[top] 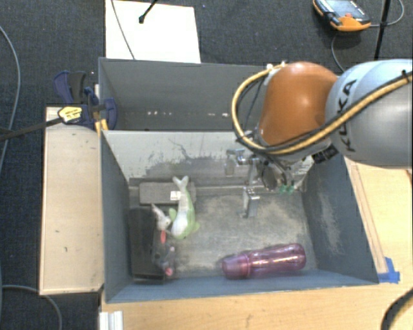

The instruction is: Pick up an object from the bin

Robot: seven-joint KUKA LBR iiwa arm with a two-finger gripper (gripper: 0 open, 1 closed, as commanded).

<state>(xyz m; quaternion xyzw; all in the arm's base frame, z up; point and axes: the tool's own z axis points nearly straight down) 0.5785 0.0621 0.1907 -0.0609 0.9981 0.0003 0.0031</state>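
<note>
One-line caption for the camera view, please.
Gripper above the middle of the bin; purple bottle by the near wall, white-and-green toy at left.

The floor [39, 64] all around, well away from my hand [253, 193], is a dark grey carpet. Far from my hand, toward the upper right corner, a small orange and black device [342, 13] lies on this carpet. Far to the left of my hand, a thin light grey cable [29, 127] runs across it. The light is soft and even.
</note>
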